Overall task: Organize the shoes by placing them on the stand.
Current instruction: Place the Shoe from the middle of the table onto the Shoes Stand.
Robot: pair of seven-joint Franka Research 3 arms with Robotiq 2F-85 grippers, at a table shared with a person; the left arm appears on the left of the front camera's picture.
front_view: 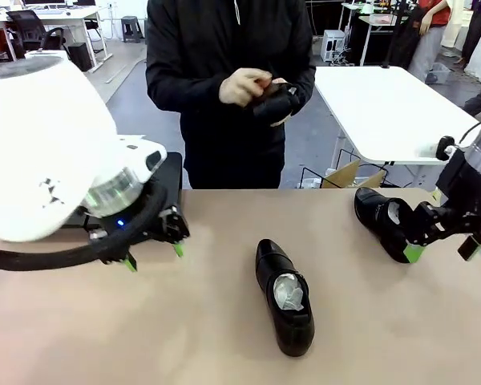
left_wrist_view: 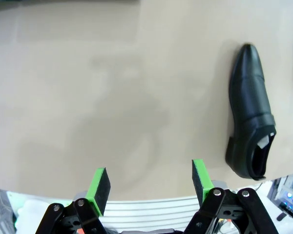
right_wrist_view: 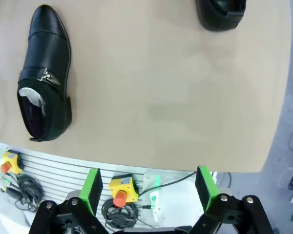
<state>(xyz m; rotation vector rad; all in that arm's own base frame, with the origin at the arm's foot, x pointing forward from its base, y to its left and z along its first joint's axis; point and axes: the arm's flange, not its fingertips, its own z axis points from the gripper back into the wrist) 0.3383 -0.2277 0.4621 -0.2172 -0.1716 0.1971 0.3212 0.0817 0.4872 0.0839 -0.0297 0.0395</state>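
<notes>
The left gripper (left_wrist_view: 150, 183) hangs low over the tan table (left_wrist_view: 112, 97), jaws spread wide, nothing between its green pads (left_wrist_view: 100, 184). Its bulky white arm bends in close to the front camera with the wrist tipped downward. Off to this gripper's side, well apart from the fingers, lies the buckled shoe (left_wrist_view: 250, 114), glossy black leather with a smooth pointed toe and white paper in its opening. The right gripper (right_wrist_view: 149, 189) is just as wide open and empty, poised above the table's near edge. Its wrist view picks up a slatted rail (right_wrist_view: 63, 165) and a yellow box with a red button (right_wrist_view: 119, 187) below the pads. The same view shows the metal clasp on the strap of the buckled shoe. Ahead of the right gripper, the rounded end of a second shoe (right_wrist_view: 219, 13) pokes in. In the front view that shoe lies just beside the right gripper's nearer pad, though I cannot tell whether they touch. Beyond both grippers a person's hands (front_view: 244, 87) hold a third shoe (front_view: 279, 103) at chest height. A matte black corner of the stand (front_view: 173, 178) shows behind the left arm.
</notes>
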